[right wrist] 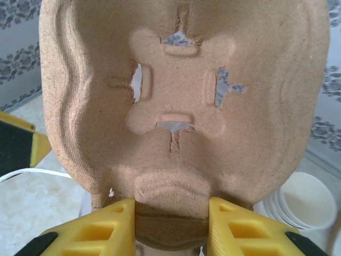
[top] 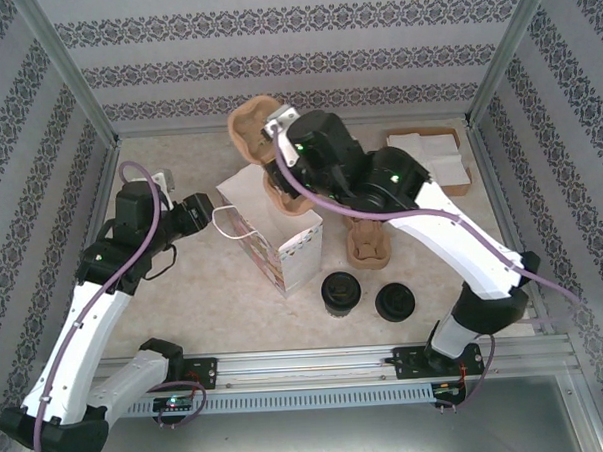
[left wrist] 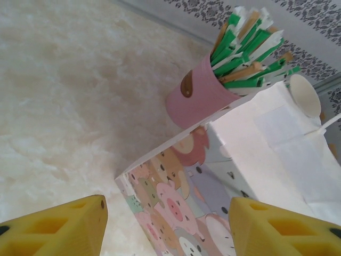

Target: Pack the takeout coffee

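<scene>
The takeout coffee (top: 339,290), a cup under a round black lid, stands on the table in front of the bag. The patterned paper bag (top: 272,237) stands upright with its top open. My right gripper (top: 277,127) is shut on the middle ridge of a brown pulp cup carrier (right wrist: 181,106) and holds it in the air above the bag. My left gripper (top: 209,212) is open at the bag's left side, close to its white handle (top: 229,221). In the left wrist view the bag's corner (left wrist: 176,192) lies ahead of the spread yellow fingers (left wrist: 69,224).
A second black lid (top: 395,302) sits right of the coffee. Another pulp carrier (top: 367,243) lies under my right arm. A box of napkins (top: 429,155) is at the back right. A pink cup of stir sticks (left wrist: 197,93) and stacked white cups (right wrist: 301,205) stand behind the bag.
</scene>
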